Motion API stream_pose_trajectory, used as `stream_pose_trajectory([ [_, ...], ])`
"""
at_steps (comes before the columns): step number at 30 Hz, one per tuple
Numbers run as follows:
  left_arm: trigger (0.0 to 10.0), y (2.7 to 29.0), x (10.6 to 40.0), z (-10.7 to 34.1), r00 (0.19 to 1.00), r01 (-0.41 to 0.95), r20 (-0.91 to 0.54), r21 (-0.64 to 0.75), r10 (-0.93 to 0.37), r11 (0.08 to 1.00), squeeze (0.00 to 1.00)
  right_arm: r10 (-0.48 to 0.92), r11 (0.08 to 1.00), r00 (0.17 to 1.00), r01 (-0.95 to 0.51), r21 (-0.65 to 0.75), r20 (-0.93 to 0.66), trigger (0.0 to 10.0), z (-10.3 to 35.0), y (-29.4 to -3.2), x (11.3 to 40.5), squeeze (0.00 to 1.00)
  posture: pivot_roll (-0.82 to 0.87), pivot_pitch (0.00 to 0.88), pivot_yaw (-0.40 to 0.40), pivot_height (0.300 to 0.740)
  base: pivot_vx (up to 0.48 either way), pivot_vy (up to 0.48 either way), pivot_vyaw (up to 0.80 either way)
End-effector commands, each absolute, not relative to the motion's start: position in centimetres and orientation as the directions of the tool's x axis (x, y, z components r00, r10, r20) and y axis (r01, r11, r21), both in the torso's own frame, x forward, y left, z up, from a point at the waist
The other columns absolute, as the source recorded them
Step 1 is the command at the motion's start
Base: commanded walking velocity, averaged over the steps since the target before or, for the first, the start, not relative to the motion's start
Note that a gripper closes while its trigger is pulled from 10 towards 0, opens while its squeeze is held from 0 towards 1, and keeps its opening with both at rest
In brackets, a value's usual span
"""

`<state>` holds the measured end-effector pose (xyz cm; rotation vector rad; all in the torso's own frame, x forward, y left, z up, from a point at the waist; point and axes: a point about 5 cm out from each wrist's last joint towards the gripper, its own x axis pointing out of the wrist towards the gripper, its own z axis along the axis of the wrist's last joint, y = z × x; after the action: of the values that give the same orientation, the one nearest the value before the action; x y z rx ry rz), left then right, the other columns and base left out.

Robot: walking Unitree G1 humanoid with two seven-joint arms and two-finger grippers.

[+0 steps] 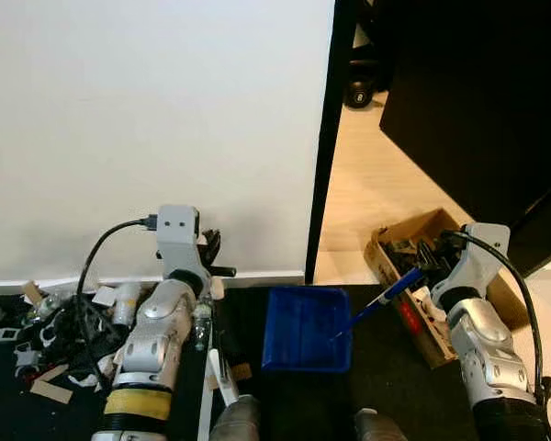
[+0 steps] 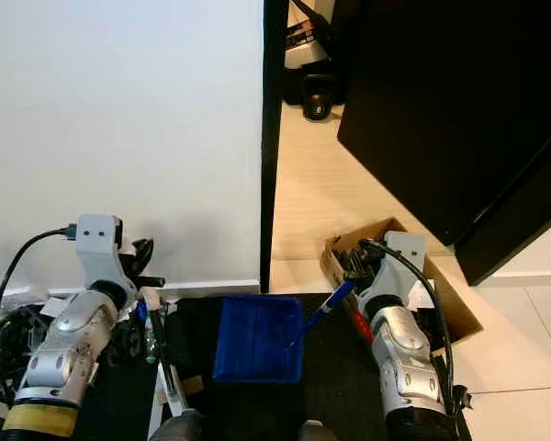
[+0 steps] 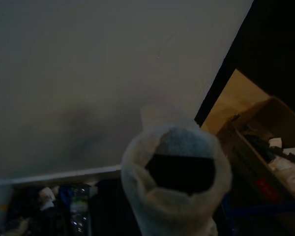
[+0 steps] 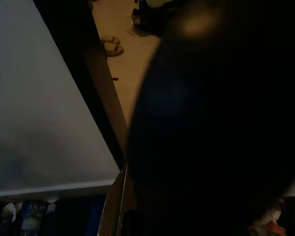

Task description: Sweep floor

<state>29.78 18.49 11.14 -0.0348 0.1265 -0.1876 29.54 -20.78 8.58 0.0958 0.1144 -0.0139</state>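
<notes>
A blue dustpan [image 1: 303, 329] lies on the dark floor in front of me, its blue handle [image 1: 386, 299] running up to the right. My right gripper [image 1: 429, 262] is shut on that handle beside a cardboard box. My left gripper [image 1: 208, 250] is raised near the white wall and the skirting. It holds a pale broom handle [image 1: 217, 366] that slants down towards my feet. The handle's hollow whitish end [image 3: 179, 167] looms close in the left wrist view. Litter [image 1: 37, 322] of paper scraps and plastic bottles lies on the dark floor at the left.
An open cardboard box [image 1: 413, 241] with odds and ends stands at the right by the doorway. A black door frame [image 1: 323, 184] divides the white wall from a wooden floor [image 1: 376, 184]. A large black panel [image 1: 477, 101] stands at the right, and a kettlebell [image 1: 358, 92] sits behind.
</notes>
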Motion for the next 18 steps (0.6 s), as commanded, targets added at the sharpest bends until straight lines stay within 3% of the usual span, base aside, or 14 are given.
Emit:
stream_pose_trajectory([
  [1, 10.0, 19.4, 29.9, 11.8, 0.978, 0.184, -0.098, -0.003, -0.183, 0.983, 0.00, 0.002, 0.997, 0.997, 0.004, 0.080, -0.074, 10.0, 9.3, -20.8, 29.9, 0.00, 0.06, 0.130, 0.051, 0.740, 0.000, 0.000, 0.00],
  [10, 10.0, 22.4, 29.9, 13.3, 0.943, 0.324, -0.103, 0.062, -0.317, 0.944, 0.00, 0.082, 0.996, 0.990, -0.080, 0.028, -0.115, 10.0, 8.4, -19.2, 30.8, 0.00, 0.09, 0.193, 0.058, 0.740, 0.000, 0.000, 0.00],
  [18, 10.0, 24.9, 28.9, 12.3, 0.920, 0.369, -0.172, 0.072, -0.353, 0.927, 0.00, 0.120, 0.992, 0.987, -0.123, -0.021, -0.107, 10.0, 8.6, -17.6, 31.8, 0.00, 0.10, 0.252, 0.057, 0.740, 0.000, 0.000, 0.00],
])
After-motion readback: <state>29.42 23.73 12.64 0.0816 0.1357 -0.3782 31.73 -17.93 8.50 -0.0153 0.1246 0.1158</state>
